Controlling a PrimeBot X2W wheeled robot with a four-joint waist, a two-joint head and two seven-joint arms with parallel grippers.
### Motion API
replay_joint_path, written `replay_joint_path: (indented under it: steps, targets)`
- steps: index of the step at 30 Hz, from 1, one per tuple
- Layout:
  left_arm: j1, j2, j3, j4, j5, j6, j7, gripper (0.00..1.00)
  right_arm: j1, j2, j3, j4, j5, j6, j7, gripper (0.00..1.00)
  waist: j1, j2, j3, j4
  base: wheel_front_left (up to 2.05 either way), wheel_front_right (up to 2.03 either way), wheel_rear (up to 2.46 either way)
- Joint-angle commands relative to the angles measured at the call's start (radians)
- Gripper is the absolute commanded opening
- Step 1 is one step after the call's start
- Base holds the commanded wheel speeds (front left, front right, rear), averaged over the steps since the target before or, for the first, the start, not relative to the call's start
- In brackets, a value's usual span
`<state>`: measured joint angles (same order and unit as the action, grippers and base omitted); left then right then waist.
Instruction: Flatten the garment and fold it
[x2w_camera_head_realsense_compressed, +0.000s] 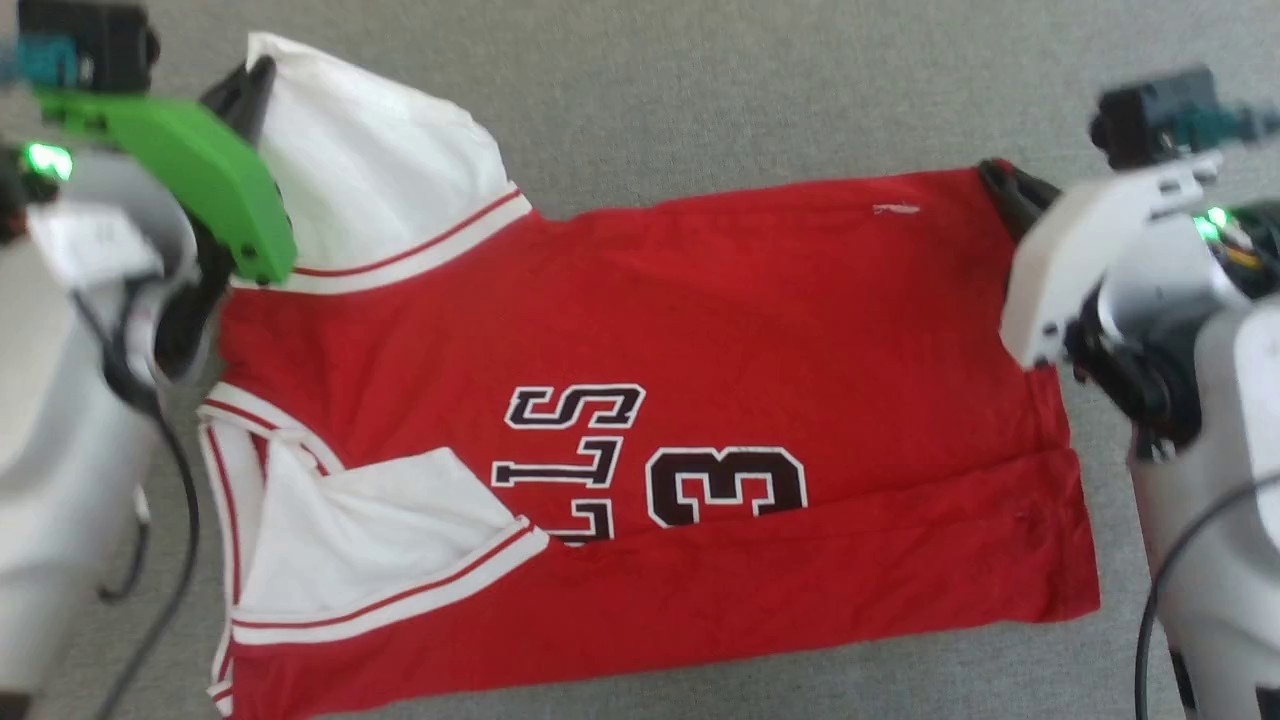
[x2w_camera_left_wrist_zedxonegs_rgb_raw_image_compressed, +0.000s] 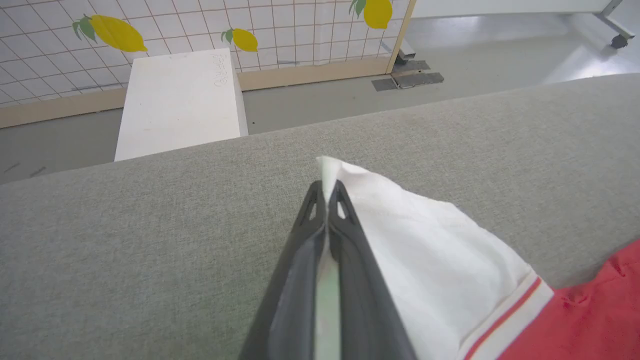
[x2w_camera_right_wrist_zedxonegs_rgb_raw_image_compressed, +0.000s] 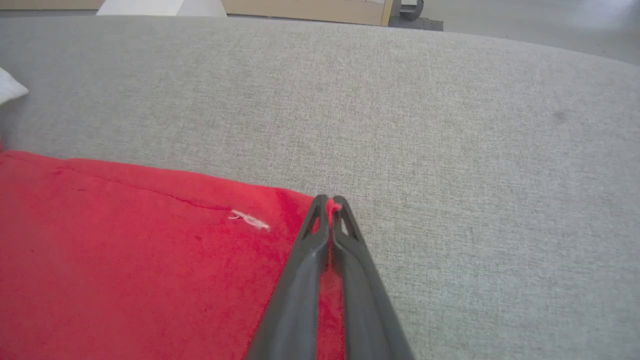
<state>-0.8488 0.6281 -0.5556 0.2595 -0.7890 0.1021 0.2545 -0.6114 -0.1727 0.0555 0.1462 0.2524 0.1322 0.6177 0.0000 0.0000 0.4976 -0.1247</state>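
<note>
The garment (x2w_camera_head_realsense_compressed: 640, 400), a red shirt with white sleeves, striped trim and dark lettering, lies spread across the grey surface, its near edge folded over the body. My left gripper (x2w_camera_head_realsense_compressed: 255, 75) is shut on the tip of the far white sleeve (x2w_camera_left_wrist_zedxonegs_rgb_raw_image_compressed: 425, 240), pinching the cloth between its fingers (x2w_camera_left_wrist_zedxonegs_rgb_raw_image_compressed: 327, 195). My right gripper (x2w_camera_head_realsense_compressed: 990, 172) is shut on the far red hem corner (x2w_camera_right_wrist_zedxonegs_rgb_raw_image_compressed: 300, 210), a bit of red cloth poking out at its tips (x2w_camera_right_wrist_zedxonegs_rgb_raw_image_compressed: 330, 202). Both held parts sit low over the surface.
The grey fabric surface (x2w_camera_head_realsense_compressed: 750, 90) stretches beyond the shirt on the far side. Past its edge, the left wrist view shows a white box (x2w_camera_left_wrist_zedxonegs_rgb_raw_image_compressed: 180, 100) on the floor and a tiled wall panel with lemon prints (x2w_camera_left_wrist_zedxonegs_rgb_raw_image_compressed: 300, 25).
</note>
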Motion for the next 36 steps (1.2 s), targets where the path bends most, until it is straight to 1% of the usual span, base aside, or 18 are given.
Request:
replay_joint_path:
  steps: [1,5,9,13,17,23,26,30,34,35,36]
  targets:
    - [0.061,-0.011,0.019,-0.021,-0.021,0.000,-0.055,0.00,0.047,-0.012,-0.002,-0.018,0.011,-0.002,-0.050,0.00,0.0000,0.0000,-0.096,0.040,0.00,0.00,0.00]
    - [0.212,-0.024,0.055,-0.088,-0.055,0.020,-0.182,0.00,0.157,-0.025,-0.011,-0.054,0.018,-0.002,-0.166,0.00,0.0000,0.0000,-0.177,0.066,0.00,0.00,0.00]
    - [0.372,-0.023,0.071,-0.165,-0.087,0.050,-0.245,0.00,0.247,-0.027,-0.032,-0.075,0.021,-0.002,-0.236,0.00,0.0000,0.0000,-0.241,0.090,0.00,0.00,0.00]
    - [0.527,-0.015,0.078,-0.233,-0.121,0.085,-0.271,0.00,0.322,-0.030,-0.064,-0.068,0.016,-0.002,-0.244,0.00,0.0000,0.0000,-0.286,0.109,0.00,0.00,0.00]
    - [0.665,-0.023,0.082,-0.285,-0.173,0.102,-0.291,0.00,0.377,-0.047,-0.081,-0.054,0.009,-0.002,-0.215,0.00,0.0000,0.0000,-0.311,0.125,0.00,0.00,0.00]
    - [0.819,-0.045,0.063,-0.301,-0.236,0.103,-0.297,0.00,0.441,-0.099,-0.066,-0.018,-0.004,-0.002,-0.139,0.00,0.0000,0.0000,-0.329,0.148,0.00,0.00,0.00]
    - [0.857,-0.066,0.042,-0.285,-0.256,0.088,-0.297,0.00,0.468,-0.120,-0.052,0.009,-0.009,-0.002,-0.098,0.00,0.0000,0.0000,-0.329,0.159,0.00,0.00,0.00]
    - [0.857,-0.089,0.013,-0.224,-0.255,0.058,-0.297,0.00,0.490,-0.128,-0.028,0.046,-0.016,-0.002,-0.044,0.00,0.0000,0.0000,-0.325,0.169,0.00,0.00,0.00]
    - [0.821,-0.117,-0.015,-0.137,-0.232,0.029,-0.307,0.00,0.506,-0.105,-0.027,0.079,-0.024,-0.002,0.004,0.00,0.0000,0.0000,-0.325,0.171,0.00,0.00,0.00]
    - [0.812,-0.123,-0.018,-0.120,-0.226,0.026,-0.314,0.00,0.508,-0.096,-0.031,0.081,-0.024,-0.002,0.009,0.13,0.0000,0.0000,-0.327,0.170,0.00,0.00,0.00]
    - [0.807,-0.128,-0.019,-0.107,-0.222,0.025,-0.320,0.03,0.510,-0.089,-0.035,0.082,-0.023,-0.002,0.010,0.35,0.0000,0.0000,-0.329,0.169,0.00,0.00,0.00]
